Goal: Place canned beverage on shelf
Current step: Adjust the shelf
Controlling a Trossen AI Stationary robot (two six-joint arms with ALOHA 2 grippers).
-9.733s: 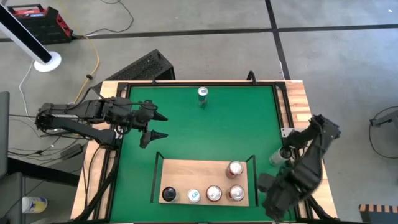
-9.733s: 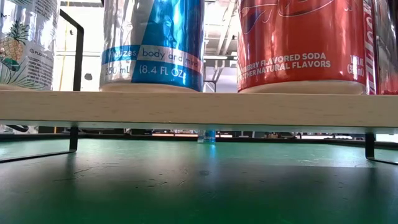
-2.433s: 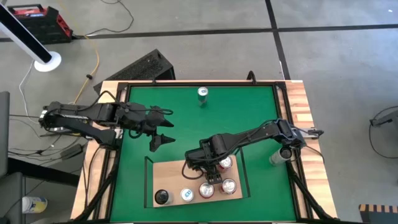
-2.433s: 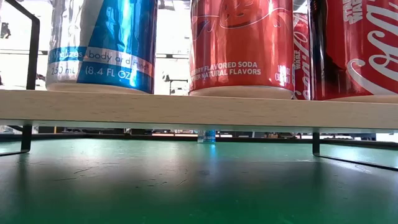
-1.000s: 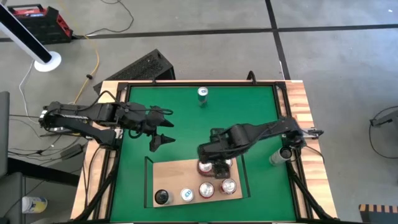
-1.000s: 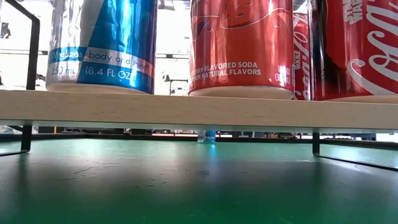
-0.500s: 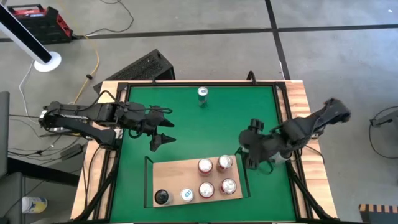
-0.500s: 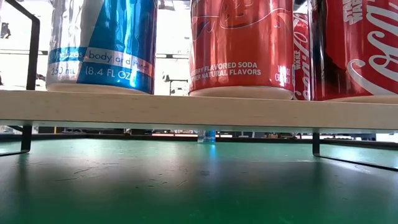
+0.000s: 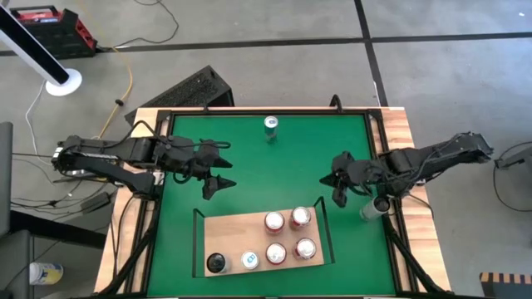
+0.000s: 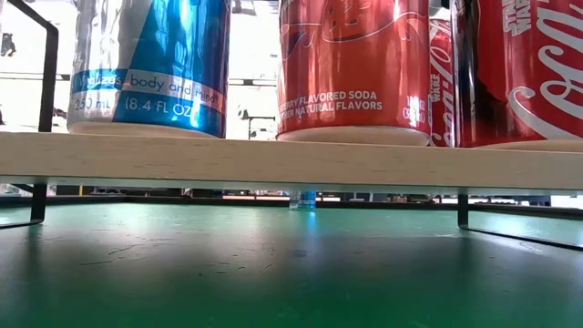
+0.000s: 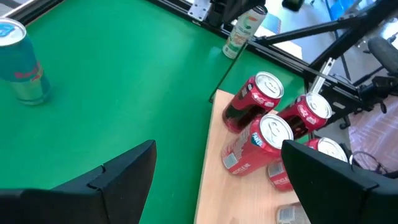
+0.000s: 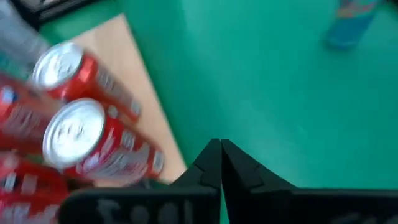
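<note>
1. Several cans show from above. Six stand on the shelf, which sits on the green mat by its near edge. A black can, a blue can and two red cans make the front row, and two more red cans stand behind them. One teal can stands alone near the far edge of the mat, well apart from the shelf. The left gripper hangs over the left part of the mat with its fingers spread wide and nothing in them. The right gripper is over the right part of the mat, just past the shelf's right rail. It holds nothing.

2. From table height, the shelf board runs across on thin black legs. A blue and silver can stands on it, with red cans beside it. Far back under the board, the teal can shows small.

3. The left wrist camera sees its two dark fingers wide apart and empty. Red cans crowd together on the pale board. The teal can stands on the mat, well apart.

4. The right wrist camera sees its finger tips pressed together, gripping nothing. Four red cans stand on the board. The teal can is far off on the mat.
</note>
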